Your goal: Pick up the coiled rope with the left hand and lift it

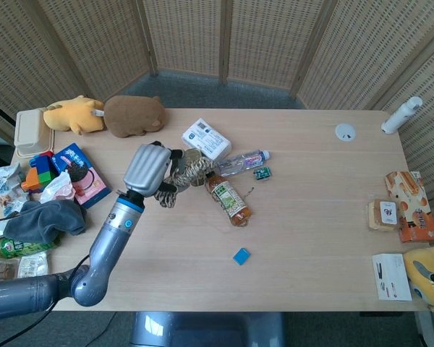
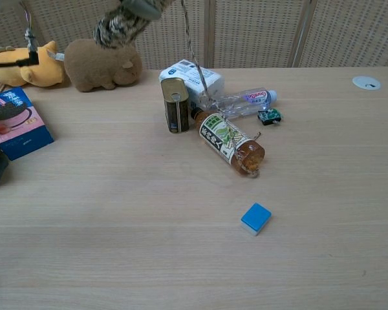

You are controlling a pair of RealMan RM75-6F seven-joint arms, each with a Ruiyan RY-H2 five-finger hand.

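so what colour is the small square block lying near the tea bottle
Bright blue, clearest in the chest view.

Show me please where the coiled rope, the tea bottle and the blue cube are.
coiled rope (image 1: pixel 189 170), head view, middle of the coil
tea bottle (image 2: pixel 227 139), chest view, its label
blue cube (image 2: pixel 255 218), chest view, top face

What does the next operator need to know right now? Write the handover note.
Left hand: grips the coiled rope, raised off the table.
Right hand: not in view.
Rope: its thin tail hangs down and drapes over the tea bottle, beside the can.
Done: pick-up and most of the lift.
Left: raise further if the tail must clear the bottle; it may drag it.
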